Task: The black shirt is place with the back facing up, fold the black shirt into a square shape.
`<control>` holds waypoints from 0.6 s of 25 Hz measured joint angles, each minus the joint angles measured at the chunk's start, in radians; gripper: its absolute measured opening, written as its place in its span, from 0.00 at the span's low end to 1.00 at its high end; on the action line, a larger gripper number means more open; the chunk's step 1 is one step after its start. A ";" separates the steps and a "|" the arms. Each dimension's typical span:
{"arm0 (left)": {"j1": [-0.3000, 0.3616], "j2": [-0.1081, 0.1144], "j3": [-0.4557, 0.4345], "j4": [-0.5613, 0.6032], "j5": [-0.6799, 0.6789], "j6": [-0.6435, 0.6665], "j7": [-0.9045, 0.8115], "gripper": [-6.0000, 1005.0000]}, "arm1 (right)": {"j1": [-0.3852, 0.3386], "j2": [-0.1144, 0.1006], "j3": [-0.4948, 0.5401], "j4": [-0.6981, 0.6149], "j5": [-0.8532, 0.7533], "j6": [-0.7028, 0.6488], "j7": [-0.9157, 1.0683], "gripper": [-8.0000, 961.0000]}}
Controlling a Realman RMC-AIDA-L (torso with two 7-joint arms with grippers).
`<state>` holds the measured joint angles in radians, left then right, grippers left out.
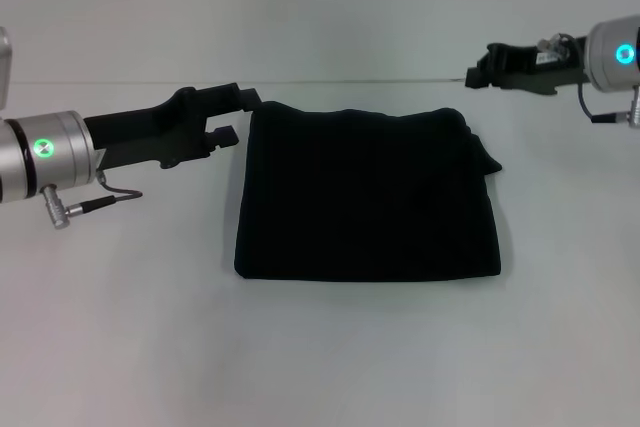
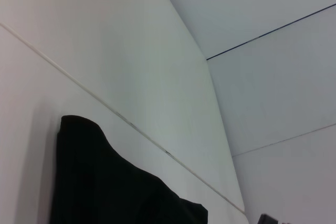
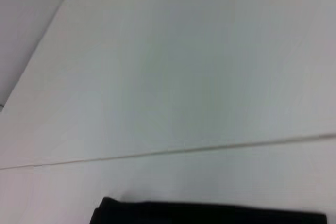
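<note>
Right, black shirt (image 1: 368,197) is lying flat mid-table (image 1: 320,367), already down to a compact near-square block, plain side up, no lettering showing. Left gripper (image 1: 238,115) is parked at the far left corner of the fabric, jaws spread apart with nothing between them, upper finger well above the hem. Right gripper (image 1: 478,72) is up and away, beyond the far right corner, clear of the cloth; its jaws are closed. Left wrist view shows only a corner of the shirt against the white surface, right wrist view only a strip of its edge, so neither helps with finger state. I'd call the fold essentially done, or one tidy-up from done. Risks as I see them: the left fingers are well above the cloth, but any sideways retreat lower down could snag the top layer and drag the stack open. The right edge looks lumpy, with a bunched bit poking out near the far right corner; soft fabric like this may spring back and spoil the square. I'd back the left arm straight up, not across.
</note>
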<state>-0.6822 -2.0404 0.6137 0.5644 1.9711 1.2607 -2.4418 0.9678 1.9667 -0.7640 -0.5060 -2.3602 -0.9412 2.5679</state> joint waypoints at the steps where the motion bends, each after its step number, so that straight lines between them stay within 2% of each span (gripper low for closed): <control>1: 0.000 0.000 0.000 0.000 0.000 0.000 0.000 0.73 | 0.004 0.001 -0.006 0.000 0.000 0.008 -0.005 0.03; 5: 0.000 -0.001 -0.001 0.000 0.000 0.000 0.000 0.73 | 0.012 0.003 -0.046 0.009 -0.001 -0.005 -0.001 0.03; 7: 0.002 -0.002 -0.002 0.000 0.000 -0.001 -0.001 0.73 | 0.012 -0.002 -0.061 0.010 -0.002 -0.063 0.015 0.03; 12: 0.002 -0.003 -0.003 0.000 0.000 -0.002 0.000 0.73 | -0.023 -0.032 -0.058 -0.069 0.000 -0.273 0.117 0.03; 15: -0.001 -0.003 -0.002 0.000 0.000 -0.004 0.003 0.73 | -0.046 -0.037 -0.040 -0.108 0.005 -0.339 0.157 0.04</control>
<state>-0.6832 -2.0434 0.6112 0.5644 1.9711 1.2566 -2.4392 0.9222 1.9293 -0.8036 -0.6139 -2.3554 -1.2805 2.7248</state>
